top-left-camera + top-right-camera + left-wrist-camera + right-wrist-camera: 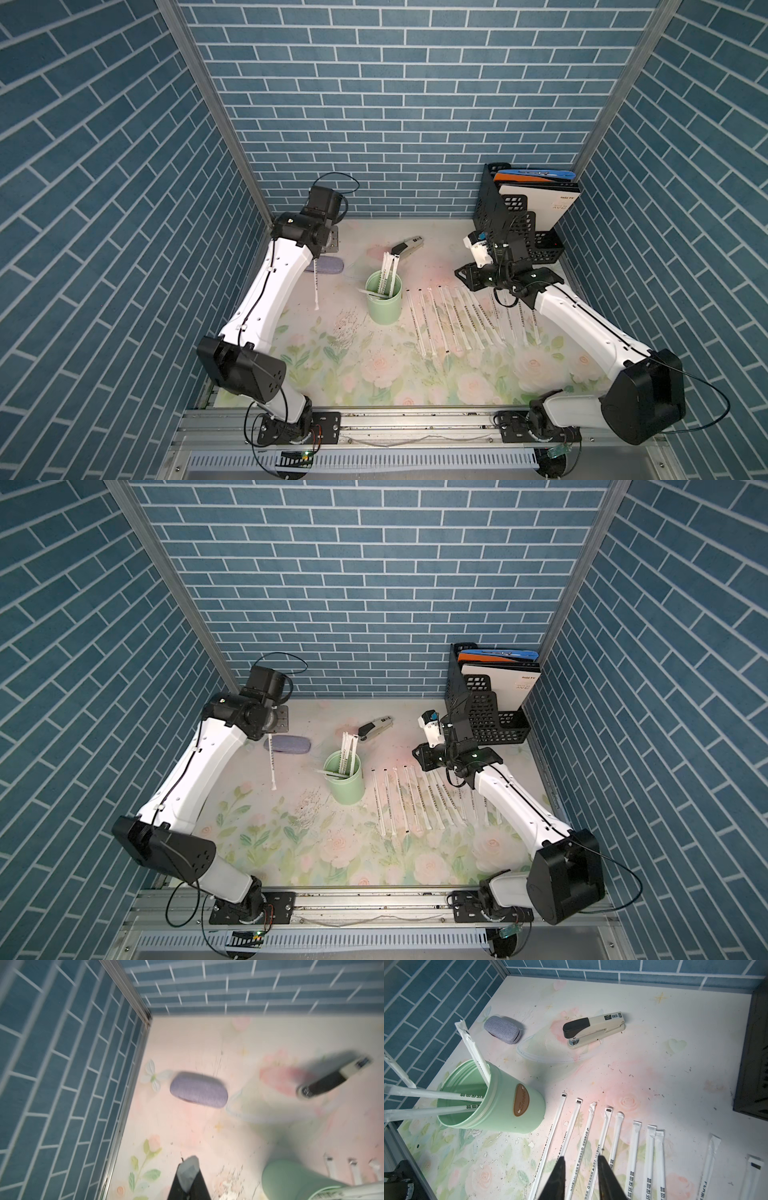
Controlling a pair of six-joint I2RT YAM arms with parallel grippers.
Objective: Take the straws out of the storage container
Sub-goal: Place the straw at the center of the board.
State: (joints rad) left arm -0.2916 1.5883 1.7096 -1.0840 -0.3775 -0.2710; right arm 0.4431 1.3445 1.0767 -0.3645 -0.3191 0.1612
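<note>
Hanging from the clenched left claw (pixel 188 1164) is one straw (pixel 316 286). It is shown in both top views as a thin white stick pointing down at the table (pixel 374 374), left of the cup (pixel 384 309) and apart from it. That claw's wrist view is blurred, and only the straw's whitish end is shown there, between the fingertips. A few more straws (pixel 389 270) stand in the cup. Most are leaned on its far rim and two are tipped over its left rim. Right of the cup, a row (pixel 457 320) of straws is laid side by side on the table. The right claw (pixel 581 1160) is held over that row, jaws parted, with nothing between them.

The step in hand is judged to be setting the held straw down. It is best lowered until its free end touches the table, then laid flat before the pinch is released, so that it is not dropped and left to roll. A bare patch should be chosen, clear of the cup and the grey case (pixel 289 744). The pinch should be kept firm until the straw rests, since the paper wrap is likely to slip.
</note>
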